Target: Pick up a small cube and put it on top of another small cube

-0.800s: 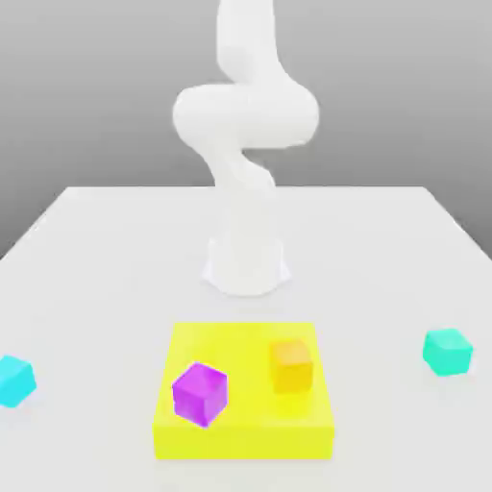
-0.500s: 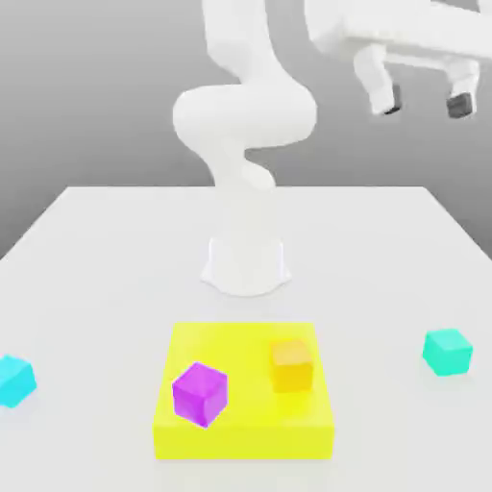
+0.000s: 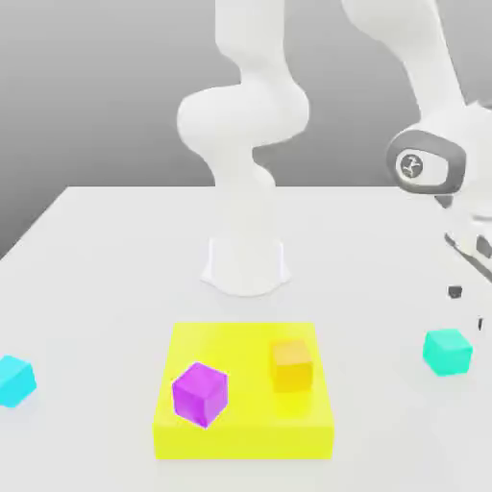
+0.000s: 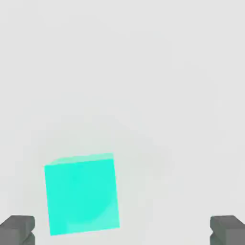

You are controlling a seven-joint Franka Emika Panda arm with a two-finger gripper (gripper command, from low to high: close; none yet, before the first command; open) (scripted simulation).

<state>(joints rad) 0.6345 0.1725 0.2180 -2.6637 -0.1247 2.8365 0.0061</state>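
Note:
The small teal-green cube (image 3: 447, 351) rests on the white table at the exterior view's right. My gripper (image 3: 468, 307) hangs open just above it, slightly toward the right edge, with nothing between the fingers. In the hand view the same cube (image 4: 81, 194) lies on the table below the open gripper (image 4: 122, 232), nearer to one grey fingertip (image 4: 16, 229) than to the other. The sky-cyan small cube (image 3: 14, 380) sits far off at the exterior view's left edge.
A flat yellow block (image 3: 245, 428) lies at the front centre, carrying a purple cube (image 3: 200, 393) and an orange cube (image 3: 291, 365). The arm's white base (image 3: 246, 264) stands behind it at mid-table.
The gripper has come down from high at the upper right to just above the teal-green cube, staying open. No cube has moved.

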